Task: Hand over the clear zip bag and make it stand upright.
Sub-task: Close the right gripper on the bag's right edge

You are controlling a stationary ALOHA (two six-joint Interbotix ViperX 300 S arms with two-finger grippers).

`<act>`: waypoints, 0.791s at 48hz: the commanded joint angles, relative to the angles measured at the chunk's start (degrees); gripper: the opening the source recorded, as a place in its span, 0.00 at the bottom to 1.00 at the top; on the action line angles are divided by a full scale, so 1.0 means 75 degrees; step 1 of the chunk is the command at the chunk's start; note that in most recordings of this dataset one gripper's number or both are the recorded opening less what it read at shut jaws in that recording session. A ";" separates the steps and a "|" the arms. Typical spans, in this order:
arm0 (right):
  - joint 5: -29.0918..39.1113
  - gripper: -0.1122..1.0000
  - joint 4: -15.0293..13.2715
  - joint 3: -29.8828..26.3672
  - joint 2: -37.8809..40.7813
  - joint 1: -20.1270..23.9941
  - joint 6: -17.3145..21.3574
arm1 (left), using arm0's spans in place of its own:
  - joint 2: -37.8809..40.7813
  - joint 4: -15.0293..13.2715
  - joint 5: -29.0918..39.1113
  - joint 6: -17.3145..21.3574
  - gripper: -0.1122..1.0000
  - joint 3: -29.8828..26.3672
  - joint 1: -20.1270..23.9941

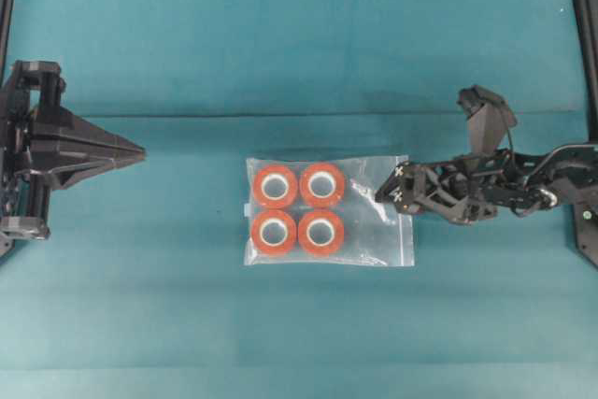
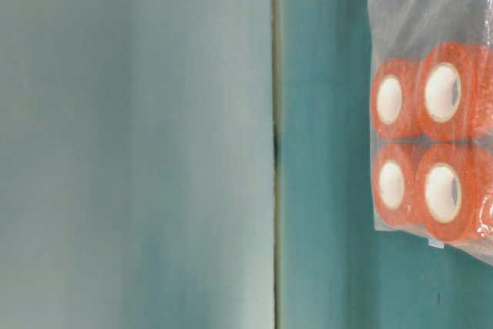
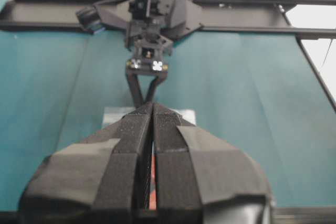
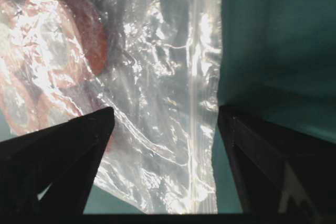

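Black fingers (image 4: 63, 156) of the right gripper (image 4: 165, 145) fill the bottom of its wrist view, spread wide apart and closed on nothing. Between and just beyond them lies the zip end of the clear zip bag (image 4: 157, 93), its zip strip (image 4: 197, 103) running lengthwise near the right finger. Whether the fingertips already touch the film is hard to tell from this close view. Further in, the orange-red rolls (image 4: 47, 61) blur behind glare and creases.

From overhead, the bag lies flat near the middle of the teal table (image 1: 187, 63), four rolls packed two by two toward its left end, the right gripper poised at its right, empty end. Well apart to the left, the left gripper (image 1: 138, 150) rests with its fingers pressed together, pointing at the bag.

Handling looks awkward: the film is thin, crinkly and probably slippery, limp where empty, while the rolls put most of the weight at one end. A sound hold would be the stiffer zip strip or the flat film just inside it. Lifted there, the loaded end should hang down, and the rolls' flat grouping may serve as a base for standing it.
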 commanded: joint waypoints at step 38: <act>-0.0727 0.90 0.0023 -0.0469 0.0539 0.0293 0.0047 | 0.0035 0.0023 -0.0035 0.0047 0.09 -0.0059 0.0117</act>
